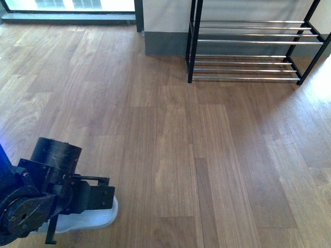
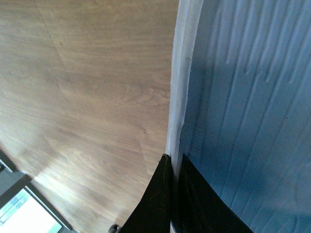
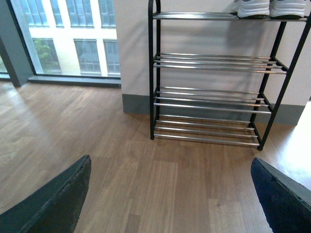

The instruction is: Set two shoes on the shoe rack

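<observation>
Pinching the pale edge of a blue slide (image 1: 95,218), the left fingers (image 2: 155,204) are closed tight on it, low at the near left of the wooden floor (image 1: 181,155) and well apart from the shoe rack (image 3: 209,97). The right fingers (image 3: 53,204) are spread wide and hold nothing, facing the rack. Two grey sneakers (image 3: 267,7) sit on its top shelf.

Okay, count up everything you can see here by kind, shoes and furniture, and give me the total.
slide: 1
sneakers: 2, both on the top shelf
rack: 1
Total: 4
</observation>
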`<act>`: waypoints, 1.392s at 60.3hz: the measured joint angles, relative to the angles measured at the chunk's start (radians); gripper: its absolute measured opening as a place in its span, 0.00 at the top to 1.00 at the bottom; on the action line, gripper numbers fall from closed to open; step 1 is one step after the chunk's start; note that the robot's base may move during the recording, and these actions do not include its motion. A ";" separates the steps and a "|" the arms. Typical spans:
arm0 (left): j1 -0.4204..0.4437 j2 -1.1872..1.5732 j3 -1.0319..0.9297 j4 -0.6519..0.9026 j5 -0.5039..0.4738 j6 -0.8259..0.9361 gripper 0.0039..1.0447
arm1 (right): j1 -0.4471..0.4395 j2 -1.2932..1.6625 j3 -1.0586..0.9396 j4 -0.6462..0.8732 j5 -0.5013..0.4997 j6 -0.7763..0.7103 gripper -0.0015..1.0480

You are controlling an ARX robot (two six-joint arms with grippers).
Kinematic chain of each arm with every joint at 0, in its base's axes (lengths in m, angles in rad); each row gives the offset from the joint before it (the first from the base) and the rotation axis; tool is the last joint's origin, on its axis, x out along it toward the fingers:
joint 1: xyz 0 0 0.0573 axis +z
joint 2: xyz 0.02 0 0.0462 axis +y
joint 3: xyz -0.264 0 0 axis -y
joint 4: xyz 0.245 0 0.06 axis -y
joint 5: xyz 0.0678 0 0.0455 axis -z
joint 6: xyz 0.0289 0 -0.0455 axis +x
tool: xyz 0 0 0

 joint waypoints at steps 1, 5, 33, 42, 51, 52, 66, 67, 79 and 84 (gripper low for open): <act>-0.014 0.006 0.019 -0.005 0.009 -0.008 0.99 | 0.000 0.000 0.000 0.000 0.000 0.000 0.09; -0.068 0.042 0.108 -0.010 0.032 -0.029 0.99 | 0.000 0.000 0.000 0.000 0.000 0.000 0.09; -0.153 -0.111 0.240 0.015 0.240 -0.618 0.33 | 0.000 0.000 0.000 0.000 0.000 0.000 0.09; 0.006 -0.329 -0.021 -0.085 0.204 -1.069 0.07 | 0.000 0.000 0.000 0.000 0.000 0.000 0.09; 0.053 -0.512 -0.209 -0.084 0.146 -1.334 0.09 | 0.000 0.000 0.000 0.000 0.000 0.000 0.09; 0.056 -0.538 -0.233 -0.074 0.135 -1.350 0.09 | 0.000 0.000 0.000 0.000 0.000 0.000 0.09; 0.083 -0.540 -0.444 0.442 0.061 -1.397 0.37 | 0.000 0.000 0.000 0.000 0.000 0.000 0.09; 0.085 -0.540 -0.462 0.480 0.063 -1.397 0.40 | 0.000 0.000 0.000 0.000 0.000 0.000 0.09; 0.108 -0.570 -0.544 0.703 0.074 -1.397 0.77 | 0.000 0.000 0.000 0.000 0.000 0.000 0.09; 0.108 -0.570 -0.544 0.705 0.074 -1.397 0.92 | 0.000 0.000 0.000 0.000 0.000 0.000 0.09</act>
